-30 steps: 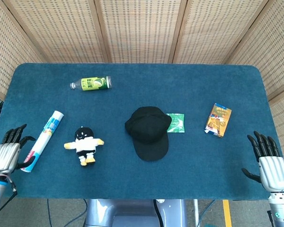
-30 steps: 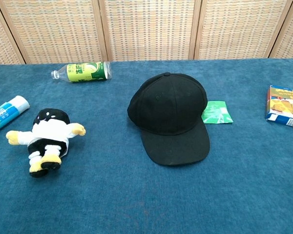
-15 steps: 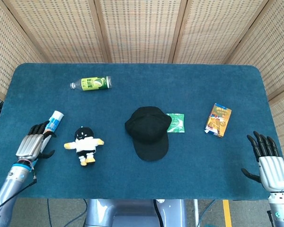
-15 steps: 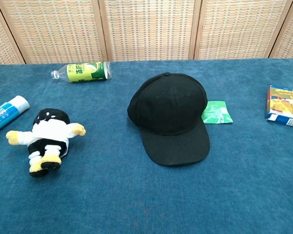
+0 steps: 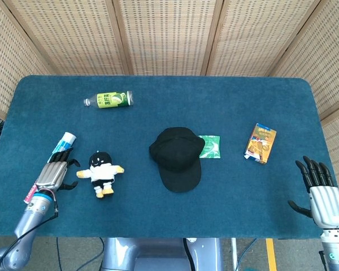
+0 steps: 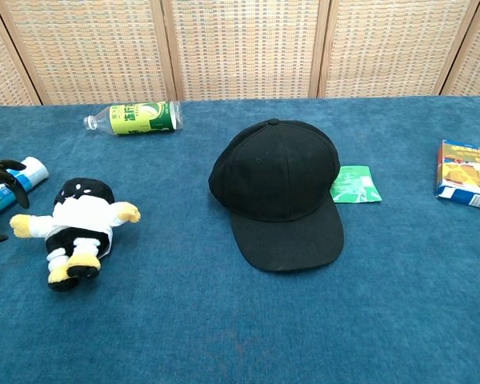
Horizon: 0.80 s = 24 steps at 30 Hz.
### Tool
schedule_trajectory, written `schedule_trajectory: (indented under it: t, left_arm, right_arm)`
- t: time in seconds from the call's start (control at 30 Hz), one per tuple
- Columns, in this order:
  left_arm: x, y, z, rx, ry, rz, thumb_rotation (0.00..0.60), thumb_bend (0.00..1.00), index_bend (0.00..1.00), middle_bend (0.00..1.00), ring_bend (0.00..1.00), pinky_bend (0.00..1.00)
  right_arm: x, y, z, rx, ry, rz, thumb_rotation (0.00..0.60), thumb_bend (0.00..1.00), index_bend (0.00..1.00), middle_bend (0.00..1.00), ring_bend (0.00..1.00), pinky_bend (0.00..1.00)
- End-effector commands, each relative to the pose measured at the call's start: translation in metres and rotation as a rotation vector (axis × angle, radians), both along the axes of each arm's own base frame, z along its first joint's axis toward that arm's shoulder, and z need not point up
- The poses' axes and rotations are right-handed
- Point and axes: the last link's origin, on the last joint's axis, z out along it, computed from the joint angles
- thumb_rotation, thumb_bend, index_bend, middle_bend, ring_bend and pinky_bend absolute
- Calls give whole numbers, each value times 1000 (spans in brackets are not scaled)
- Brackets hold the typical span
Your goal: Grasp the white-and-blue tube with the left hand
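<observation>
**Lighting and picture quality**

We record bright, even, diffuse light in both views. Shadows are faint: a thin one hugs the black cap (image 6: 275,190). We see no glare on the worktop (image 5: 158,214). Focus is sharp throughout.

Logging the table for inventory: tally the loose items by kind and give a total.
Tube: 1
Bottle: 1
Plush toy: 1
Cap: 1
Green packet: 1
Orange box: 1
Total: 6
</observation>
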Motion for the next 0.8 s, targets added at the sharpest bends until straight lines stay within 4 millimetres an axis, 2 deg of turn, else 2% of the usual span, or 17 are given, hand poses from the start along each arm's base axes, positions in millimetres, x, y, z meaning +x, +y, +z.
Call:
schedule_trajectory:
  t: [0.03,0.53,0.8]
  left_arm:
    - [1,1,-3,1,4,-1,600,312,364,0,0,0]
    - [4,4,-19,-1,7,-9,600,313,393,0,0,0]
    - [5,7,-24,7,15,-10,600,344,472,0,0,0]
  right_arm:
    - [0,0,1,-3,-4,0,600,126,0,0,0,0]
    - [-1,0,4,-7,-23,-1,600,126,0,0,0,0]
    - [-1,0,3,-4,-25,-1,600,125,6,0,0,0]
